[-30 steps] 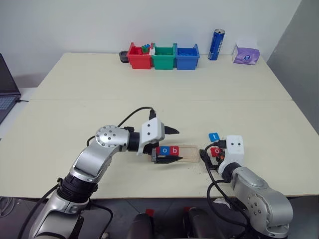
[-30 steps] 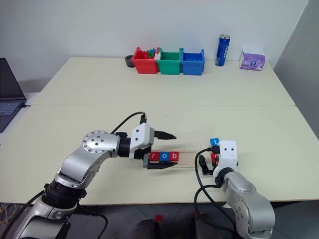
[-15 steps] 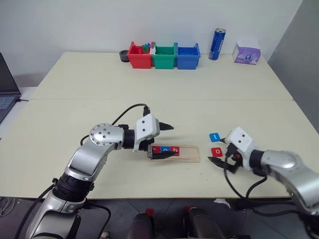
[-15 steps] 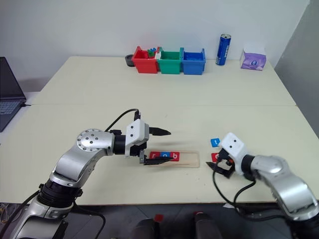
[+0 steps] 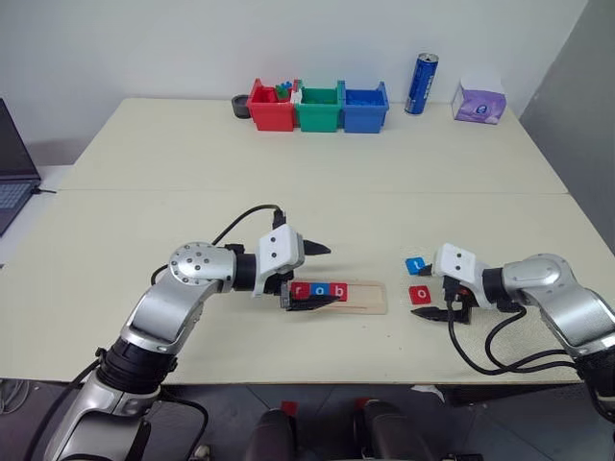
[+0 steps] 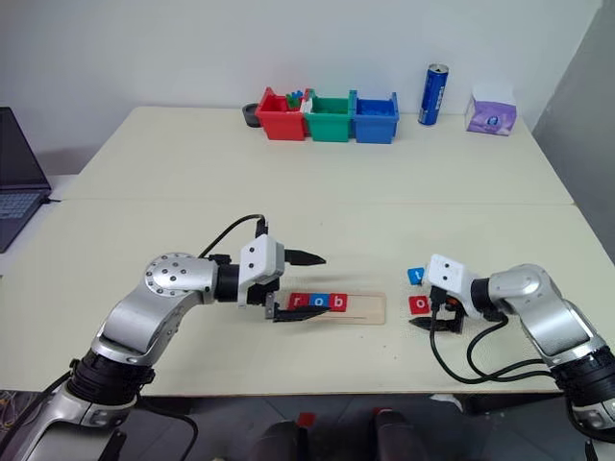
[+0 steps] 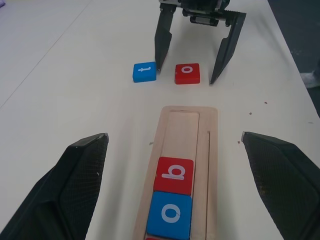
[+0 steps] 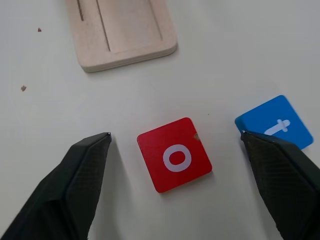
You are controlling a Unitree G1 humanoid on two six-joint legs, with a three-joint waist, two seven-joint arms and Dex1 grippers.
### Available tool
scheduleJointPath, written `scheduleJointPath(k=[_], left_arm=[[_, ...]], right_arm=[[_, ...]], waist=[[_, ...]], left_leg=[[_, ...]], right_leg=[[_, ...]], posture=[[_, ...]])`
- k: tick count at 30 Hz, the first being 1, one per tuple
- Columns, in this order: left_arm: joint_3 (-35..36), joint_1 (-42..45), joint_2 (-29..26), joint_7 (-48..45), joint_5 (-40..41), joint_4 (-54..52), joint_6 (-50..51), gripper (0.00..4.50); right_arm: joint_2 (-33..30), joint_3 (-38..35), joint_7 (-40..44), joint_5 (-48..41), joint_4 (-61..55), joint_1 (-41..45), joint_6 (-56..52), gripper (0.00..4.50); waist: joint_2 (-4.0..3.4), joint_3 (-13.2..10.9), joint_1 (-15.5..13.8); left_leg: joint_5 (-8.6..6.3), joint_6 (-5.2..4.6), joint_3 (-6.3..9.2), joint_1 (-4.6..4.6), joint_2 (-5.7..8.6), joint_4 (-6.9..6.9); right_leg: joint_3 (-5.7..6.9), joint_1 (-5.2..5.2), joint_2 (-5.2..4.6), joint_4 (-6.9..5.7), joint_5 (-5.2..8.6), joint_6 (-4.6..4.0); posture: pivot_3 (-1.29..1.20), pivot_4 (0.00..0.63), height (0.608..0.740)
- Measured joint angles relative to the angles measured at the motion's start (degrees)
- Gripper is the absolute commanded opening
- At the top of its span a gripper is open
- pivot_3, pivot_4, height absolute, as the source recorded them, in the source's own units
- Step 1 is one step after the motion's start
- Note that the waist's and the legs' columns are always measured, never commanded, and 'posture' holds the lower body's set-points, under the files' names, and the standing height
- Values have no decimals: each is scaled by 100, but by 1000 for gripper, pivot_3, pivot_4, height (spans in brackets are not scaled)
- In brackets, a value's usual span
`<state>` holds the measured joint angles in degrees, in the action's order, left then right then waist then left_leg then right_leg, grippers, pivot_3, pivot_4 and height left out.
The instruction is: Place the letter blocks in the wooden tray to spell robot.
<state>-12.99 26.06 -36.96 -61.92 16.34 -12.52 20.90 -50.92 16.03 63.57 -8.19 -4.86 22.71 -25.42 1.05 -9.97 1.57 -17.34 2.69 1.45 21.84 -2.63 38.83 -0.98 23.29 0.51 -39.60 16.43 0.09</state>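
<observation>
The wooden tray (image 5: 363, 297) lies near the table's front edge. At its left end sit a red "r" block (image 5: 299, 289), a blue "o" block (image 5: 318, 289) and a red "b" block (image 5: 337, 289). My left gripper (image 5: 332, 275) is open and straddles that end of the tray, with one finger on each side. To the right of the tray, a red "o" block (image 8: 174, 154) and a blue "t" block (image 8: 274, 123) lie flat on the table. My right gripper (image 7: 185, 75) is open, its fingers low on either side of the red "o" block.
Red (image 5: 270, 108), green (image 5: 318, 109) and blue (image 5: 364, 109) bins stand at the table's far edge, with a blue can (image 5: 420, 84) and a purple tissue pack (image 5: 478, 106) to their right. A laptop (image 5: 14, 163) sits at the far left.
My right arm has swung out to the right and rolled, so its fingers now flank the red "o" block from the right. The left gripper has stayed at the tray.
</observation>
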Motion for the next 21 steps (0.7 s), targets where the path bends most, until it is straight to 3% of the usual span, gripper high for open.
scheduleJointPath(k=[6,15,21], left_arm=[[0,0,-42,0,0,0,-9,4500],[329,-195,-457,-277,-8,454,-435,4500],[338,-201,-628,-516,-163,824,-889,4500]], right_arm=[[0,63,336,28,30,47,15,1438],[2,-19,351,-106,-741,23,-619,1449],[439,210,206,-92,-1174,699,-1082,1449]], waist=[[0,0,-3],[-2,-1,7],[-2,-1,6]], left_leg=[[0,0,0,-1,0,1],[0,0,2,-4,-2,1],[0,0,4,-6,-1,4]], right_leg=[[0,0,-1,-3,0,0],[3,1,-1,-12,0,-1],[5,1,0,-19,0,-1]], posture=[[0,150,740],[0,150,740],[0,150,740]])
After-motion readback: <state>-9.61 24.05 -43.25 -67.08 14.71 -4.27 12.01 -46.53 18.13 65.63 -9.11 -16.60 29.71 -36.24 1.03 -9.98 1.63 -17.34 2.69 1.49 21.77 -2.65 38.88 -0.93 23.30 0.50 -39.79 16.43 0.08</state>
